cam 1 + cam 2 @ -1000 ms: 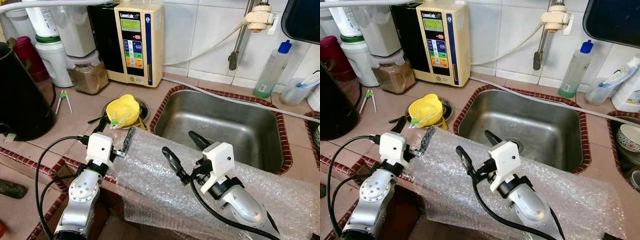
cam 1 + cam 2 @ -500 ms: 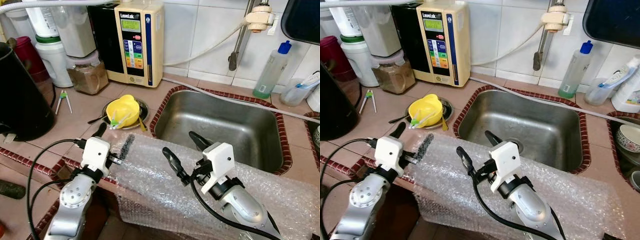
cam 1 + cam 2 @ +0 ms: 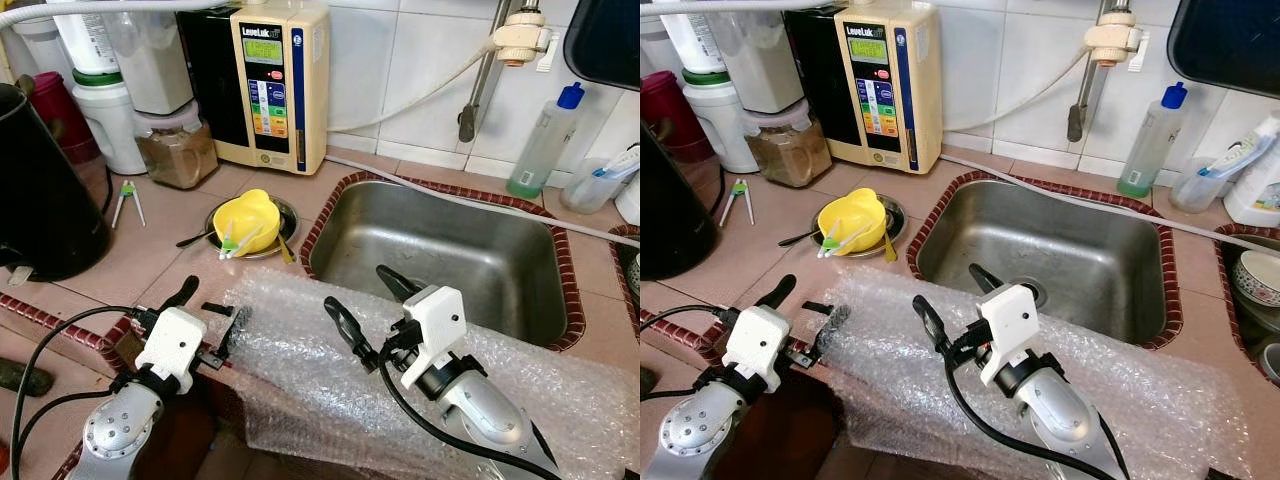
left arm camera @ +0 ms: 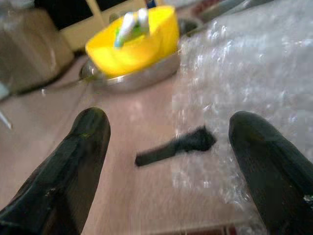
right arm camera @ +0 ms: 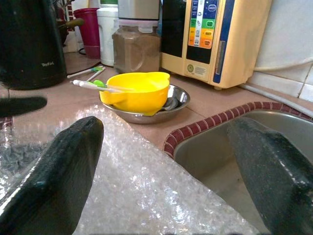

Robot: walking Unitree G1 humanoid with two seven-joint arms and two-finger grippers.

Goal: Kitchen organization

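Two grippers over a bubble wrap sheet (image 3: 420,385) at the counter edge, both with fingers spread and nothing held

Bubble wrap lies across the tiled counter (image 3: 150,240) in front of the sink (image 3: 450,250), its near side hanging over the front edge. Left gripper (image 3: 210,305) sits at the sheet's left end, one finger beside the wrap on bare tile, the other at the sheet's corner; the left wrist view shows its fingers (image 4: 73,166) wide apart, with a short dark object (image 4: 176,146) lying at the sheet's edge between them. Right gripper (image 3: 365,305) hovers above the middle of the sheet, near the sink rim, fingers released. Yellow bowl (image 3: 245,220) rests in a steel dish (image 3: 282,210) just beyond the sheet, holding a green and white utensil (image 5: 95,85). Black kettle (image 3: 40,200) stands at far left; a water ionizer (image 3: 275,80) stands against the wall
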